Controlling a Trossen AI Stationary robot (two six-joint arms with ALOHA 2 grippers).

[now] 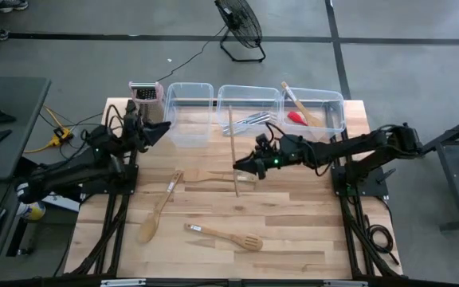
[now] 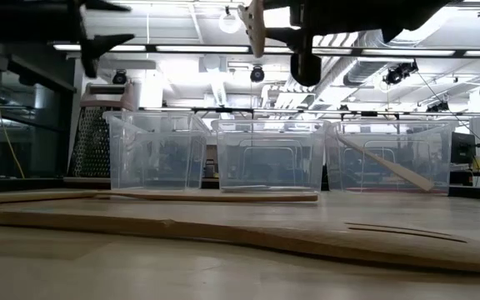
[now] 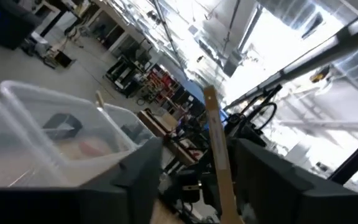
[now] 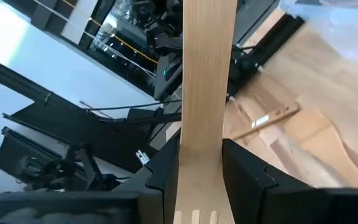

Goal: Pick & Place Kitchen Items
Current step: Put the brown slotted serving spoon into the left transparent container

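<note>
The wooden surface (image 1: 293, 239) carries three clear tubs along its far edge: a left tub (image 1: 188, 119), a middle tub (image 1: 249, 108) with silvery cutlery (image 1: 251, 120) in it, and a right tub (image 1: 317, 108) holding a red spatula (image 1: 296, 117) and a wooden utensil (image 1: 300, 105) leaning against its wall. A box grater (image 1: 144, 96) stands just beside the left tub. The right arm reaches in over the middle of the surface, and its end effector (image 1: 244, 166) is clamped on a long wooden spatula (image 1: 233, 151), held raised with its handle pointing toward the middle tub; the right wrist view shows the dark fingers (image 4: 241, 174) pressed on both sides of the wood. The left end effector (image 1: 156, 131) hovers near the left tub, fingers parted and holding nothing. Three more wooden utensils lie loose on the surface: a spoon (image 1: 159, 207), a slotted spatula (image 1: 223, 236) nearer the front, and another spatula (image 1: 213, 177) near the middle.
</note>
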